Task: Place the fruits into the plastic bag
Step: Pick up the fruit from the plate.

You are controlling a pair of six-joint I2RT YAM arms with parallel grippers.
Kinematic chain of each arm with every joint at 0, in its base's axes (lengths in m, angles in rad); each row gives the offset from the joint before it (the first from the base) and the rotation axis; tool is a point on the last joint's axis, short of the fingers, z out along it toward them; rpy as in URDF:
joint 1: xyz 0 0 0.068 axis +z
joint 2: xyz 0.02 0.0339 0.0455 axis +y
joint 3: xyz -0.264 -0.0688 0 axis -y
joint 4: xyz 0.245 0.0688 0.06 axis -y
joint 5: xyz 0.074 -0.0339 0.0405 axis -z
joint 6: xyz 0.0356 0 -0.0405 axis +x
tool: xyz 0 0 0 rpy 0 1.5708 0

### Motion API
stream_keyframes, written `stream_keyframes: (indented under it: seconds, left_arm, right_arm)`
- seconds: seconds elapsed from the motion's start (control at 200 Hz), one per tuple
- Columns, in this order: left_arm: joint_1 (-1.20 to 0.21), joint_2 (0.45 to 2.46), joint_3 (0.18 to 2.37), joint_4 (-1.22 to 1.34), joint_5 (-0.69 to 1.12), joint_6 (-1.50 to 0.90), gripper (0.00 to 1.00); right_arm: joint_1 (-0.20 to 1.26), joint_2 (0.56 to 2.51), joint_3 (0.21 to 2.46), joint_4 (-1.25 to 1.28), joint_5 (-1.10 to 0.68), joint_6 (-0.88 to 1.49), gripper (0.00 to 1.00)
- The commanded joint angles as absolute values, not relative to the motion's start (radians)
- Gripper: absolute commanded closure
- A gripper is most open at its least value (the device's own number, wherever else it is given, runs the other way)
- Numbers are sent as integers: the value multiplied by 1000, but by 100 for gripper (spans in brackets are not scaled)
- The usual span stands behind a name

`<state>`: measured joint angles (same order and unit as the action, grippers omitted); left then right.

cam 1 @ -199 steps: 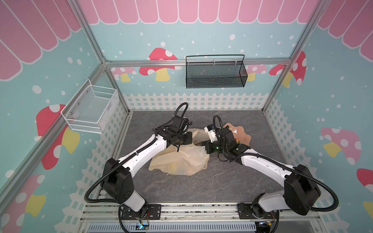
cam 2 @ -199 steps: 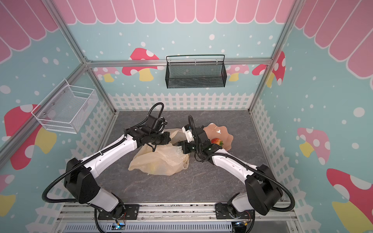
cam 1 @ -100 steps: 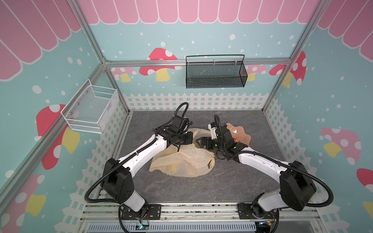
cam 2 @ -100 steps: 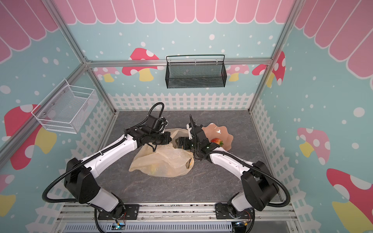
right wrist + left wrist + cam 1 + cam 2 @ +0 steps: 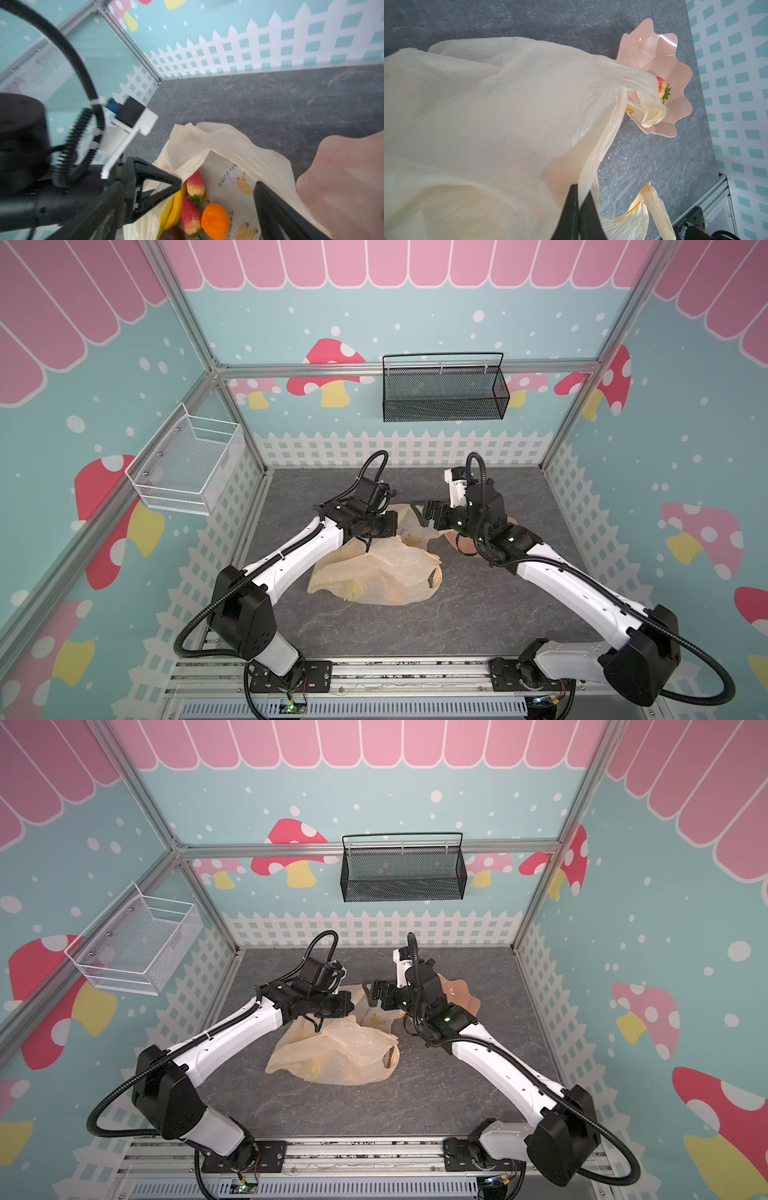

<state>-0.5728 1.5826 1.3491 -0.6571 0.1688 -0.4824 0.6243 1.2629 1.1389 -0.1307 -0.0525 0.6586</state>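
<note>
The cream-yellow plastic bag (image 5: 374,572) (image 5: 336,1052) lies mid-table with its mouth lifted. My left gripper (image 5: 392,522) (image 5: 579,207) is shut on the bag's edge and holds it up. My right gripper (image 5: 419,512) (image 5: 217,185) hangs open and empty over the bag's mouth. Inside the bag, the right wrist view shows two red green-leafed fruits (image 5: 195,184), an orange tangerine (image 5: 215,220), a banana (image 5: 176,207) and a dark purple fruit (image 5: 171,233). Another red green-leafed fruit (image 5: 662,89) lies in the pink bowl (image 5: 654,52), half hidden by a bag handle.
The pink scalloped bowl (image 5: 465,543) (image 5: 461,994) stands right of the bag, under my right wrist. A black mesh basket (image 5: 444,393) hangs on the back wall. A white wire basket (image 5: 187,466) hangs on the left wall. Fence-printed walls close in the table.
My right gripper has risen and moved back a little, staying open. The bag's near right side has bulged out. The left arm has held still.
</note>
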Motion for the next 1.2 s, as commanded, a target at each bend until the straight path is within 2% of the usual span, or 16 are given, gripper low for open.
stream_keyframes:
  seconds: [0.0, 0.205, 0.39, 0.675, 1.196]
  left_arm:
    - [-577, 1583, 1369, -644, 170, -471, 100]
    - [-578, 1576, 1369, -643, 170, -474, 100]
    - [-578, 1566, 1365, -644, 173, -474, 100]
    - [-579, 1549, 1350, -643, 174, -474, 100]
    - [-586, 1522, 1329, -643, 161, -485, 100]
  right_arm:
    - [610, 1244, 1200, -253, -7, 621, 1]
    - [563, 1254, 1218, -345, -36, 570, 0]
    - [449, 1287, 1222, -501, -55, 492, 0]
    - [281, 1363, 1173, -734, 157, 293, 0]
    - [231, 1617, 1129, -677, 231, 111, 3]
